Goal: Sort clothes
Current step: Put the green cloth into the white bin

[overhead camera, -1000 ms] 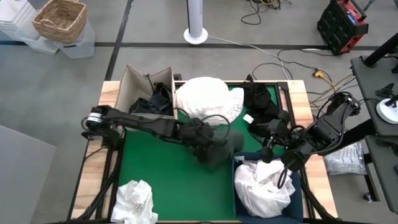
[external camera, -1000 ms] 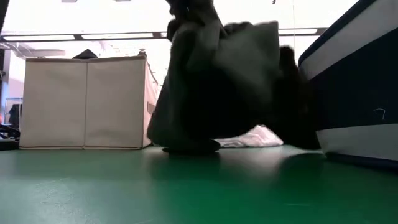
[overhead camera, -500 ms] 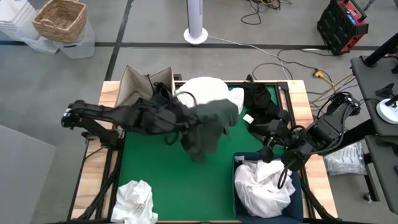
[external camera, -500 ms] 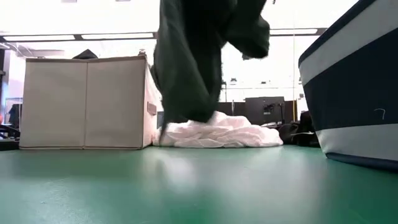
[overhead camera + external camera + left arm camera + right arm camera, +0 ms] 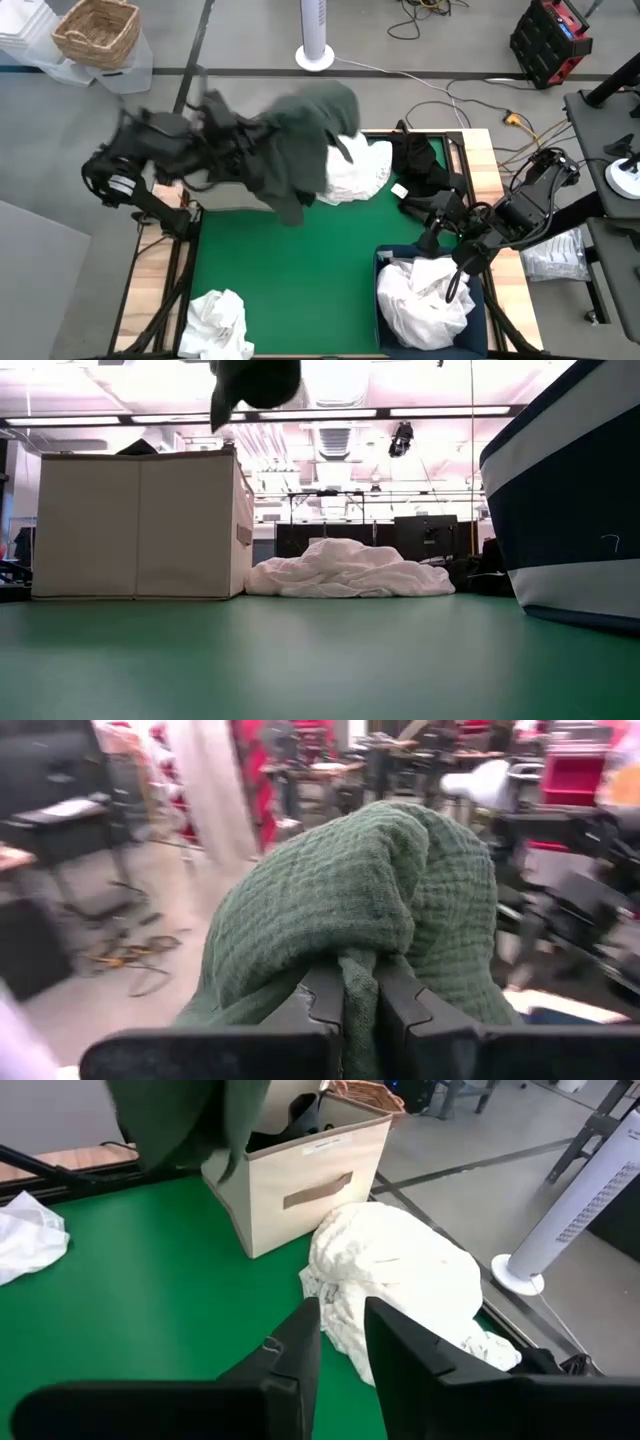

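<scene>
Above the table's far-left corner: the left gripper (image 5: 358, 982) clenched on a dark green garment (image 5: 300, 140)
The garment hangs lifted over the beige box (image 5: 300, 1175) at that corner, clear of the green mat (image 5: 290, 270). A crumpled white garment (image 5: 218, 320) lies at the near-left corner, a large white pile (image 5: 355, 170) by the far edge, black clothes (image 5: 420, 165) toward the far-right corner. The right gripper (image 5: 340, 1335), fingers a narrow gap apart and grasping nothing, hovers beyond the navy bin (image 5: 380, 270) of white clothes (image 5: 425, 300) at the near-right corner

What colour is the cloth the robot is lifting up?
Dark green cloth, clearest in the left wrist view.
</scene>
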Available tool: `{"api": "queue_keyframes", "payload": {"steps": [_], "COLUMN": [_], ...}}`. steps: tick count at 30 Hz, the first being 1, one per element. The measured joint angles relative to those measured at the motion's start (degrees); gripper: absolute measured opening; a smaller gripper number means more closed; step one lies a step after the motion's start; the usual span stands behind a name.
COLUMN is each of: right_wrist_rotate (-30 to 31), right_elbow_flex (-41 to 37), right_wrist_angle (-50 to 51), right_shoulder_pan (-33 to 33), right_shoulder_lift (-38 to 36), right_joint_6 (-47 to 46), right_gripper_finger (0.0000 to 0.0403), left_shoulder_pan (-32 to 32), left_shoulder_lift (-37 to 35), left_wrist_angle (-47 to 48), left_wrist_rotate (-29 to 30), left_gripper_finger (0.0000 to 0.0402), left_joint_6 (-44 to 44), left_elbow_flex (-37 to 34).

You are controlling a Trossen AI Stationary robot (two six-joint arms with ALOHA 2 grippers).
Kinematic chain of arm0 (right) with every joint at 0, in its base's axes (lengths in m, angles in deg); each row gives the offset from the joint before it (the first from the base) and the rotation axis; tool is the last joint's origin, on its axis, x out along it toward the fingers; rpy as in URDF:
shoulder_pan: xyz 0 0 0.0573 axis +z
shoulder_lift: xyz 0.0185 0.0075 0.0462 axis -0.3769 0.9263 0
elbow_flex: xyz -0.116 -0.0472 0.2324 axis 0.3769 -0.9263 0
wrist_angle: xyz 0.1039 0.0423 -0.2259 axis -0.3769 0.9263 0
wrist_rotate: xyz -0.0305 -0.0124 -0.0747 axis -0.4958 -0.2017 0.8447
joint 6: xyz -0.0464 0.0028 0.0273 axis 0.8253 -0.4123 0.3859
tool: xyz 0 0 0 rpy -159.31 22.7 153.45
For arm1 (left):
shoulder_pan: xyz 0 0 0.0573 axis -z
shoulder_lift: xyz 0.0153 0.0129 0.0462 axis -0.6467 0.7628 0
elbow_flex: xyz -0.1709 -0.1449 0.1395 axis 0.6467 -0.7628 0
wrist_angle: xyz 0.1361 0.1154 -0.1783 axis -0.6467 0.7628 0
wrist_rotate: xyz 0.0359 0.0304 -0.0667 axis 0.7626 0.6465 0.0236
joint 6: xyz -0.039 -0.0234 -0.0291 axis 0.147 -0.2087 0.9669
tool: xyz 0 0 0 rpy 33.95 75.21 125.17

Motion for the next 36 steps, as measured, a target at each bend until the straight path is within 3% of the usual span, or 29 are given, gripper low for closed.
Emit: {"api": "queue_keyframes", "payload": {"steps": [4,9,13,20,28,36], "right_wrist_rotate": [0.04,1.02,1.57,1.57,1.53,1.49], "right_elbow_flex": [0.00,0.00,-0.02,-0.02,-0.09,-0.26], "right_wrist_angle": [-0.03,-0.12,-0.17,-0.17,-0.20,-0.59], "right_shoulder_pan": [0.00,0.00,-0.02,-0.02,-0.02,-0.02], "right_shoulder_lift": [0.00,0.00,0.00,0.00,0.10,0.33], "right_joint_6": [0.15,0.65,1.13,1.14,1.46,1.54], "right_gripper_finger": [0.0057,0.0041,0.0035,0.0033,0.0033,0.0034], "left_shoulder_pan": [0.04,-0.68,-2.19,-7.48,-16.64,-28.05], "left_shoulder_lift": [0.27,-2.93,-3.73,-2.61,-2.72,-2.83], "left_wrist_angle": [7.87,11.00,19.94,39.53,29.19,32.53], "left_wrist_rotate": [9.04,21.61,27.31,27.52,26.21,11.68], "left_gripper_finger": [0.0000,0.0000,0.0000,0.0000,0.0000,0.0000], "left_joint_6": [-0.54,-1.06,6.86,25.43,18.76,18.80], "left_elbow_flex": [7.91,6.03,5.78,5.36,-1.67,-7.43]}}
